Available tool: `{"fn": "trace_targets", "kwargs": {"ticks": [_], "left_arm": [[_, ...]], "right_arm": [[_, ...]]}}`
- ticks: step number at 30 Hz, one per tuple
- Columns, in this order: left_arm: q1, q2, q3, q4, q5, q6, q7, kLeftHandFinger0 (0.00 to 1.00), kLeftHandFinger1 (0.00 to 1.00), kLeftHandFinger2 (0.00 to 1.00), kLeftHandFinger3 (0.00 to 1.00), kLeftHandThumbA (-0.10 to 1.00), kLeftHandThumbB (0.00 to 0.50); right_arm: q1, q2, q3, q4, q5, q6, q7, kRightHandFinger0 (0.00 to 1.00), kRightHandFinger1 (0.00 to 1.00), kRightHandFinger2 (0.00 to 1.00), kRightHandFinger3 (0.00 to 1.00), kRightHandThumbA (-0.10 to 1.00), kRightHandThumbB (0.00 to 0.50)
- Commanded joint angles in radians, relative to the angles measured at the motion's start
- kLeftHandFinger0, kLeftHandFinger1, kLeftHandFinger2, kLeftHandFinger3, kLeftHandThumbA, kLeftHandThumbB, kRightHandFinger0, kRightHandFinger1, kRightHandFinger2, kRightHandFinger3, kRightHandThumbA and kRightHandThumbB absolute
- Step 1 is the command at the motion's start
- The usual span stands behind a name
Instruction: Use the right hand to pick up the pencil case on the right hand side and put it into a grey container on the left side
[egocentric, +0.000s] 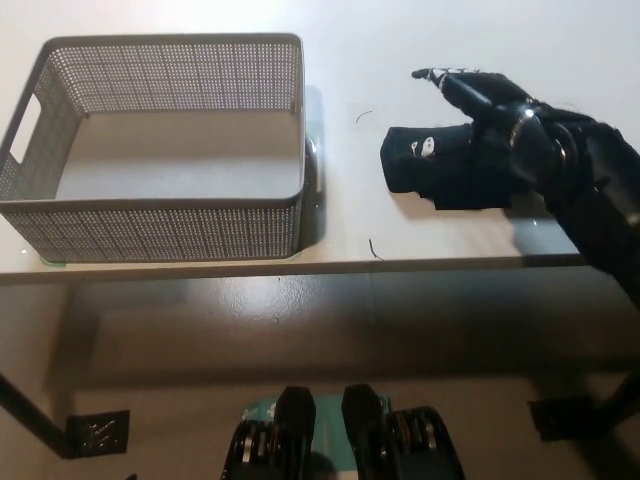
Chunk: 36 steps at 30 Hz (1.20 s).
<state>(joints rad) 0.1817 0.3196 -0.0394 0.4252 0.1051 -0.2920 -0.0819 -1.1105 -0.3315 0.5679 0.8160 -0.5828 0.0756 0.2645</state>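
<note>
The white counter fills the upper part of the head view, its front edge running across the middle of the picture. On its left side stands the grey container, a perforated basket with a handle slot in its left wall and a bare floor inside. To the right of it, well apart, lies the pencil case, a dark soft pouch resting flat on the counter near the front edge. The black right arm comes in from the right edge and reaches over the pouch. The right hand sits on top of the pencil case's right portion, one finger stretched out past its far edge and another lying across its top. The hand is open, not clenched on the pouch. Two thin dark curled marks show on the counter between container and pouch.
</note>
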Motion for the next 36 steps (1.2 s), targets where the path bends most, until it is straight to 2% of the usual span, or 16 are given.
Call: {"fn": "trace_targets", "kwargs": {"ticks": [1, 5, 8, 14, 16, 23, 27, 32, 36], "left_arm": [[0.027, 0.032, 0.017, -0.044, -0.019, -0.074, -0.016, 1.0, 1.0, 1.0, 1.0, 1.0, 0.347], [0.029, 0.036, 0.014, -0.062, -0.001, -0.065, -0.013, 1.0, 1.0, 1.0, 1.0, 1.0, 0.333], [0.027, 0.037, 0.013, -0.063, 0.006, -0.063, -0.011, 1.0, 1.0, 1.0, 1.0, 1.0, 0.346], [0.033, 0.039, 0.011, -0.075, 0.015, -0.066, -0.006, 1.0, 1.0, 1.0, 1.0, 1.0, 0.33], [0.031, 0.04, 0.01, -0.075, 0.012, -0.058, -0.01, 1.0, 1.0, 1.0, 1.0, 1.0, 0.35], [0.025, 0.04, 0.002, -0.078, 0.018, -0.059, -0.014, 1.0, 1.0, 1.0, 1.0, 1.0, 0.355], [0.019, 0.043, -0.001, -0.074, 0.024, -0.057, -0.016, 1.0, 1.0, 1.0, 1.0, 1.0, 0.367], [0.01, 0.045, 0.001, -0.078, 0.023, -0.056, -0.02, 1.0, 1.0, 1.0, 1.0, 1.0, 0.355], [0.009, 0.047, -0.004, -0.09, 0.044, -0.034, -0.015, 1.0, 1.0, 1.0, 1.0, 1.0, 0.383]], "right_arm": [[-0.185, 0.012, 0.022, 0.103, -0.082, -0.022, -0.05, 1.0, 1.0, 1.0, 1.0, 0.76, 0.5], [-0.215, 0.003, 0.044, 0.144, -0.106, -0.021, -0.052, 1.0, 1.0, 1.0, 1.0, 0.82, 0.5], [-0.232, 0.0, 0.048, 0.173, -0.11, -0.034, -0.059, 1.0, 1.0, 1.0, 1.0, 0.81, 0.5], [-0.264, 0.009, 0.076, 0.227, -0.135, -0.031, -0.046, 1.0, 1.0, 1.0, 1.0, 0.84, 0.5], [-0.269, 0.013, 0.076, 0.246, -0.135, -0.027, -0.04, 1.0, 1.0, 1.0, 1.0, 0.83, 0.5], [-0.253, 0.03, 0.063, 0.285, -0.118, 0.0, -0.006, 1.0, 1.0, 1.0, 1.0, 0.77, 0.5], [-0.251, 0.046, 0.08, 0.343, -0.131, -0.002, -0.004, 1.0, 1.0, 1.0, 1.0, 0.83, 0.5], [-0.247, 0.066, 0.068, 0.41, -0.112, -0.01, -0.009, 1.0, 1.0, 1.0, 1.0, 0.78, 0.5], [-0.223, 0.098, 0.078, 0.462, -0.117, -0.007, -0.021, 1.0, 1.0, 1.0, 1.0, 0.83, 0.5]]}}
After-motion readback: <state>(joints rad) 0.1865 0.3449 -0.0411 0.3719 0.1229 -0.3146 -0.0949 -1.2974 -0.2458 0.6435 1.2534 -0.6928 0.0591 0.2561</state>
